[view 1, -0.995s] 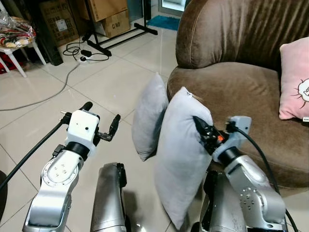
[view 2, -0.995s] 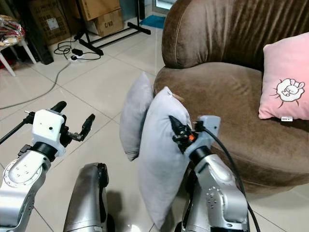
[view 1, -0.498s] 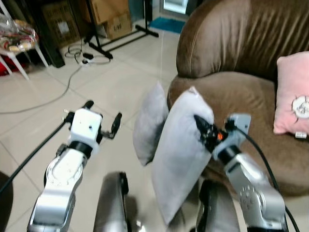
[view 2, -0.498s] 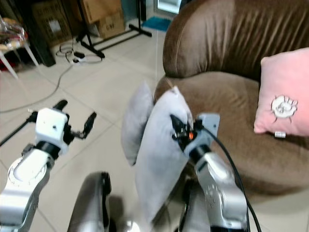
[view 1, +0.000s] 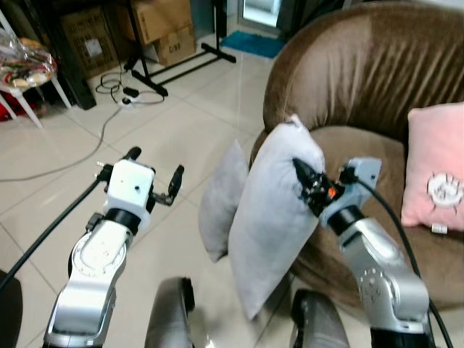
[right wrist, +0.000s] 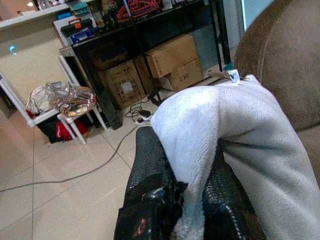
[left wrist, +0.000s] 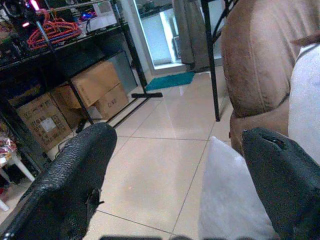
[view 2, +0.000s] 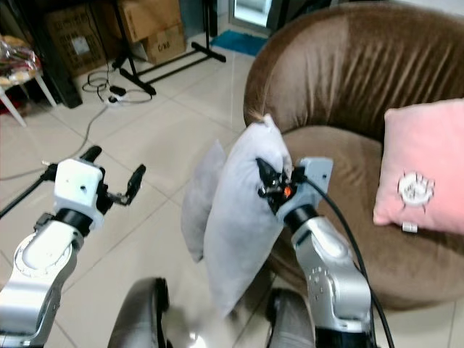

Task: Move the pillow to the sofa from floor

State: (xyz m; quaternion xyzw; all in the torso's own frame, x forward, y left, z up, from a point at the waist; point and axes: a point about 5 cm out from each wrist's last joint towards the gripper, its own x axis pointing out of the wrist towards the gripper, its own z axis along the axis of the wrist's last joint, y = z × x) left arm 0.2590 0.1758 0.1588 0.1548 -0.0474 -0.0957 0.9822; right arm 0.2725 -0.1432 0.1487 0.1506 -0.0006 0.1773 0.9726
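My right gripper (view 1: 304, 181) is shut on the upper edge of a light grey pillow (view 1: 270, 217), which hangs lifted beside the front of the brown sofa (view 1: 348, 87). In the right wrist view the pillow's fabric (right wrist: 225, 130) is pinched between the two black fingers (right wrist: 150, 165). A second grey pillow (view 1: 221, 199) leans upright against the sofa base on the tiled floor, just left of the held one. My left gripper (view 1: 154, 177) is open above the floor, left of both pillows, holding nothing.
A pink cushion with a rabbit print (view 1: 436, 177) rests on the sofa seat at the right. Cardboard boxes (view 1: 163, 29), a black stand (view 1: 185, 61), a cable and power strip (view 1: 127, 94) and a white stool (view 1: 25, 87) lie at the back left.
My right gripper has raised the grey pillow higher, so its top corner now reaches the sofa backrest. The view has shifted a little. The left arm has risen too.
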